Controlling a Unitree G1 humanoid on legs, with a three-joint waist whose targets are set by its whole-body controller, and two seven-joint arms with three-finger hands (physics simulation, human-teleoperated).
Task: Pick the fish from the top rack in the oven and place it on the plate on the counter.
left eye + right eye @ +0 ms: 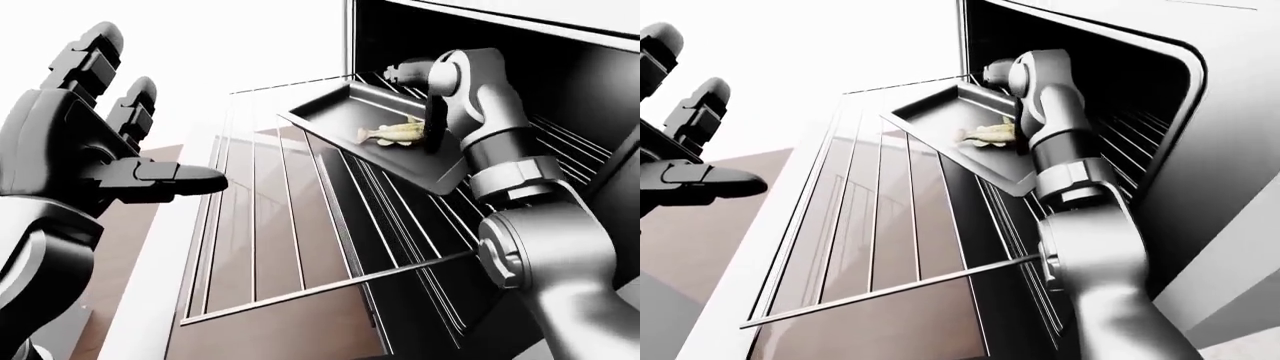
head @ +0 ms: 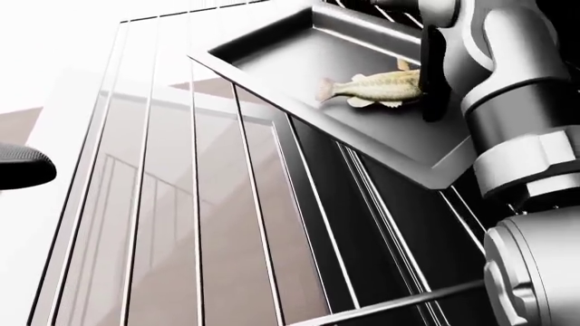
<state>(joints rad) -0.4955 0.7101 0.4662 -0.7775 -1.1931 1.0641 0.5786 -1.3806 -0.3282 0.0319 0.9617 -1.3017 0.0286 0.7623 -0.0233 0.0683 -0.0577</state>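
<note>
A pale yellow-green fish (image 2: 376,88) lies on a dark metal tray (image 2: 290,54) on the pulled-out top rack (image 1: 255,225) of the open oven (image 1: 1130,82). My right hand (image 2: 433,81) reaches into the oven from the right. One dark finger (image 2: 435,61) stands across the fish's right end and touches or covers it. I cannot tell whether the fingers close round the fish. My left hand (image 1: 120,150) is open and empty at the left of the left-eye view, well apart from the tray. The plate is not in view.
The wire rack sticks out of the oven toward the bottom left of the views, with the oven's open glass door beneath it. More rack wires (image 1: 570,142) show inside the dark oven cavity. The oven's frame (image 1: 1220,150) runs along the right.
</note>
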